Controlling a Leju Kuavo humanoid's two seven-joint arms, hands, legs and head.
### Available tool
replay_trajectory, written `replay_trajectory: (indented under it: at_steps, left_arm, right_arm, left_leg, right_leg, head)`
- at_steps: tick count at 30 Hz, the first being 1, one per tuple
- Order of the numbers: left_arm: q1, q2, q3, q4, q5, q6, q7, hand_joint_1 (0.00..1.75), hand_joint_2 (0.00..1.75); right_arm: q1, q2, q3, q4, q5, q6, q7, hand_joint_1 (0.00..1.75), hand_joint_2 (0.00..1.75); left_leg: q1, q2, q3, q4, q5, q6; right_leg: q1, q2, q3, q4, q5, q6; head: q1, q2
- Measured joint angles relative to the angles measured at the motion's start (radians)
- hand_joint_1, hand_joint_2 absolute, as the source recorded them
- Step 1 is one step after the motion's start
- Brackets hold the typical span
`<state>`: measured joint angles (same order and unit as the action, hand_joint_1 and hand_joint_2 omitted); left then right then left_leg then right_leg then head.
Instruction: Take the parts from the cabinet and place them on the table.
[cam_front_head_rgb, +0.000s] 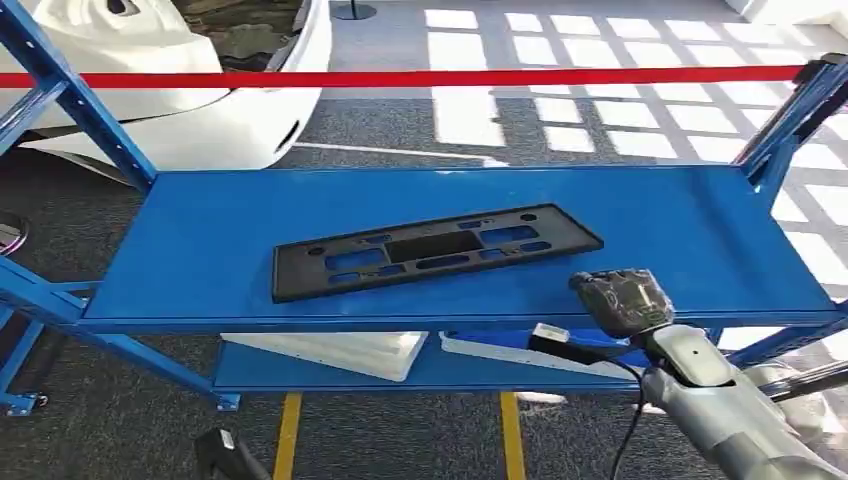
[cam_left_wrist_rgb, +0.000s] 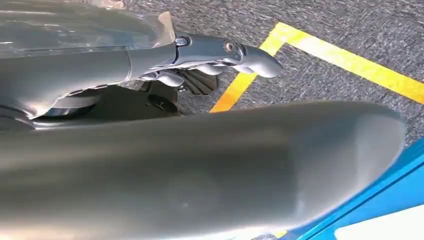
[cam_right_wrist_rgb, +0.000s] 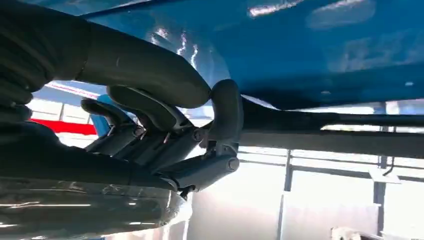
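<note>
Here the black plate-shaped part (cam_front_head_rgb: 436, 250) lies flat and lengthwise on the blue cabinet shelf (cam_front_head_rgb: 200, 230), untouched, while the right hand (cam_front_head_rgb: 622, 297) sits at the shelf's front edge near the part's right end, fingers (cam_right_wrist_rgb: 150, 112) curled together on nothing, probably because it is lining up a reach. White parts (cam_front_head_rgb: 330, 352) rest on the lower shelf (cam_front_head_rgb: 440, 372); the left hand (cam_left_wrist_rgb: 215, 57) hangs over the floor, fingers loosely curled, holding nothing.

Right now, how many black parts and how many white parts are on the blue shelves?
Black parts: 1, the long flat black plate on the top shelf.
White parts: 2, one white part and another white part, both on the lower shelf.
Total: 3
</note>
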<state>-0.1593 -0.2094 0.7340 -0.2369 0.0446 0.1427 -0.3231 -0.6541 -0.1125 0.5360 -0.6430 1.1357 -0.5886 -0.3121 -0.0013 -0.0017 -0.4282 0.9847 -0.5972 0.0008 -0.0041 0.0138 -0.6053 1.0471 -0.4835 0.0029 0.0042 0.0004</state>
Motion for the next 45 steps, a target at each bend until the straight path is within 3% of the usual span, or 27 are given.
replay_trajectory:
  at_steps: [2,3,4,13,20,35,45]
  left_arm:
    - [0.000,0.000,0.000,0.000,0.000,0.003,-0.002,0.00,0.00]
    - [0.001,0.000,0.000,0.000,0.000,0.005,-0.003,0.00,0.00]
    - [0.001,0.000,0.000,0.000,0.000,0.006,-0.003,0.00,0.00]
    - [0.005,0.000,0.000,0.000,0.000,0.014,-0.005,0.00,0.00]
    - [0.004,0.000,0.000,0.000,0.000,0.014,-0.005,0.00,0.00]
    - [0.003,0.000,0.000,0.000,0.000,0.011,-0.003,0.00,0.00]
    - [0.000,0.000,-0.009,0.000,0.000,0.007,-0.003,0.00,0.00]
  right_arm:
    - [0.016,-0.004,-0.012,-0.046,-0.018,0.010,0.011,1.75,1.75]
    - [0.025,-0.009,-0.021,-0.077,-0.023,0.017,0.016,0.96,1.75]
    - [0.034,-0.015,-0.029,-0.112,-0.027,0.022,0.019,0.02,1.75]
    - [0.098,-0.047,-0.066,-0.339,0.045,0.023,0.038,0.00,1.75]
    - [0.103,-0.047,-0.054,-0.424,0.072,0.038,0.049,0.00,1.75]
    - [0.034,-0.068,-0.017,-0.332,-0.081,0.282,-0.018,0.00,1.75]
    - [-0.005,-0.069,0.013,-0.251,-0.078,0.318,-0.024,0.00,1.75]
  left_leg:
    - [0.000,0.000,0.000,0.000,0.000,0.000]
    - [0.000,0.000,0.000,0.000,0.000,0.000]
    - [0.000,0.000,-0.001,0.000,0.000,0.000]
    - [0.000,0.000,-0.003,0.000,0.000,0.000]
    - [0.000,0.000,-0.003,0.000,0.000,0.000]
    - [0.000,0.000,-0.004,0.000,0.000,0.000]
    - [0.000,0.000,-0.004,0.000,0.000,0.000]
  right_leg:
    - [0.000,0.000,-0.001,0.000,0.000,0.000]
    - [0.000,0.000,-0.001,0.000,0.000,0.000]
    - [0.000,0.000,-0.001,0.000,0.000,0.000]
    - [0.000,0.000,-0.003,0.000,0.000,0.000]
    - [0.000,0.000,-0.003,0.000,0.000,0.000]
    - [0.000,0.000,-0.003,0.000,0.000,0.000]
    - [0.000,0.000,-0.003,0.000,0.000,0.000]
  head:
    - [0.000,0.000]
    - [0.000,0.000]
    - [0.000,0.000]
    - [0.000,0.000]
    - [0.000,0.000]
    - [0.000,0.000]
    - [0.000,0.000]
